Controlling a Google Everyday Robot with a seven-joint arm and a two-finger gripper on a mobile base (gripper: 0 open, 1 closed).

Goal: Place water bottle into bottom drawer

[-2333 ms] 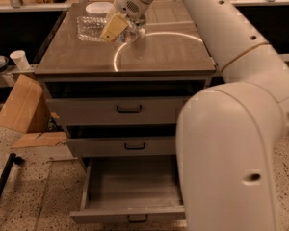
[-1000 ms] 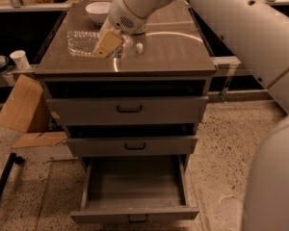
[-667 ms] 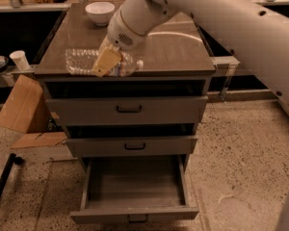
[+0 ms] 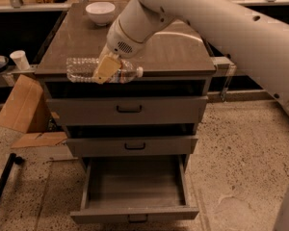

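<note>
bottom drawer (image 4: 135, 192): stood pulled out at the foot of the cabinet, nearest the camera; showed a grey floor and a small dark handle on its front.
middle drawer (image 4: 133, 146): sat shut just above, handle centred.
top drawer (image 4: 128, 110): pulled out as well, directly under the front edge of the cabinet top.
gripper (image 4: 106, 70): hung at that front edge, clamped across the middle of the bottle, one tan pad (image 4: 103, 67) lying over the near side.
water bottle (image 4: 81, 70): was held in the gripper at the height of the cabinet top, high above the open bottom drawer and well apart from it; could not tell whether it touched the surface.
long axis: lay level, running side to side, parallel to the drawer fronts.
pointing: white cap toward camera right, base toward camera left.
step in hand: judged as the carry, with the bottle grasped and not yet lowered.
next move: probably called for lowering the bottle a short way, straight down into the open top drawer; needed little turning, since the sideways lie suited a wide, shallow drawer; called for release low inside.
cabinet top (image 4: 176, 52): brown, glossy, stretching back behind the gripper.
bowl (image 4: 100, 12): white, near the back of the top, a little left of centre, well apart from the gripper.
</note>
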